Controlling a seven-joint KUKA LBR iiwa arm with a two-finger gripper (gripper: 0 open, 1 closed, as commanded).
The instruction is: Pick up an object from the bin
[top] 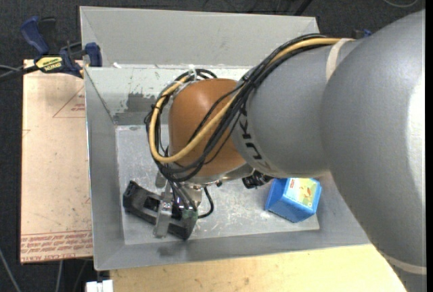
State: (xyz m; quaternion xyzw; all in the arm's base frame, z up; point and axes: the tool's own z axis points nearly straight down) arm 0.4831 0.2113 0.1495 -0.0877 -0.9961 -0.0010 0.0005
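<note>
Risk: black angular gripper body hung near the bin's (101, 169) lower-left wall, so a move to the left could knock it against the wall | Pincer (169, 217): over the bin's lower-left part, no object seen under it; could not tell whether apart or together | Blue box (292, 199): lower right, well apart.

Thick grey metal arm (325, 115) enters from three o'clock; orange domed wrist cover (203, 128), looped with cables (157, 132), sits central; end effector (166, 216) hangs at seven o'clock.

Gripper (164, 220) over the near-left corner of the bin (101, 149), carton (293, 198) apart to its right.
</note>
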